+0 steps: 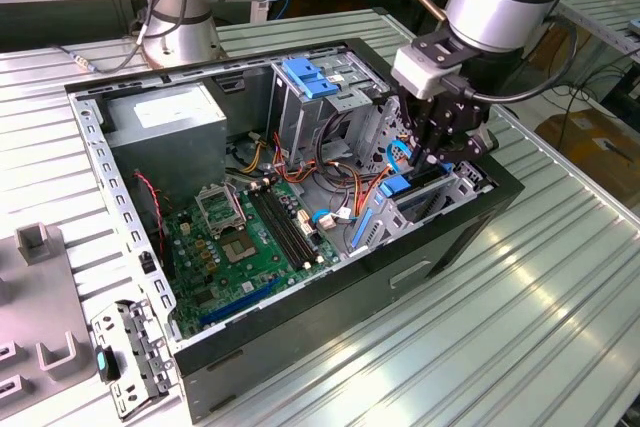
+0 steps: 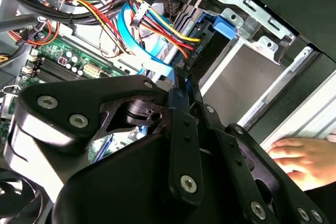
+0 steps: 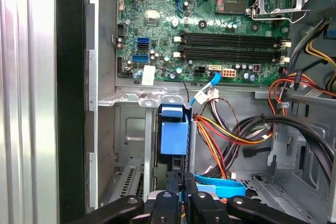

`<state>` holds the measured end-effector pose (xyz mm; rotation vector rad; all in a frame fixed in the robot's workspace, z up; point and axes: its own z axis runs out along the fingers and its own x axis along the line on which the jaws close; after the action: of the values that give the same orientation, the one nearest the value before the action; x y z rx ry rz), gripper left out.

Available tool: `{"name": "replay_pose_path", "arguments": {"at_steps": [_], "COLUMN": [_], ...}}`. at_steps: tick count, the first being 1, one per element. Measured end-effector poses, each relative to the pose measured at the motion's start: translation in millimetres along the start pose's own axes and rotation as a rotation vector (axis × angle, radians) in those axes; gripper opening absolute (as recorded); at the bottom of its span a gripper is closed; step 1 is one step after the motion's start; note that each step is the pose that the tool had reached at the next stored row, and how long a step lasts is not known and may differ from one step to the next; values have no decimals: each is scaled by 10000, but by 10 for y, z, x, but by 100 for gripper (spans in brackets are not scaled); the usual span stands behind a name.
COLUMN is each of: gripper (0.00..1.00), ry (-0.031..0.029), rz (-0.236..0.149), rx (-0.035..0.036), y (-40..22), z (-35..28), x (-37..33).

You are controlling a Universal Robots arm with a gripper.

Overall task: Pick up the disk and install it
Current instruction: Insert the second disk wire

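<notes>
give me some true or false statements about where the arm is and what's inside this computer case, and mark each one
1. The hand is lowered into the open computer case. True.
2. The processor socket on the motherboard carries a cooling fan. False: the socket is bare, with no cooler on it.
3. A person's hand rests on the case edge in the second wrist view. True.
4. The memory slots are filled with modules. False: they look empty.
5. The case lies on a ribbed metal table. True.

The empty bay [image 3: 131,150] beside the disk [image 3: 174,135] looks passable; cables [image 3: 231,135] crowd its other side.
</notes>
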<state>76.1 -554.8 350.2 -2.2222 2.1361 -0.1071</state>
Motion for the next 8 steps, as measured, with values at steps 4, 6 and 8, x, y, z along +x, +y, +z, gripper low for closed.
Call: {"name": "replay_pose_path", "arguments": {"at_steps": [4, 6, 8], "gripper": [16, 16, 16], "ry": [-3, -2, -3], "rz": [1, 0, 0], "rx": [0, 0, 0], "y": [-8, -8, -8], "z": [10, 13, 14], "x": [0, 0, 0]}}
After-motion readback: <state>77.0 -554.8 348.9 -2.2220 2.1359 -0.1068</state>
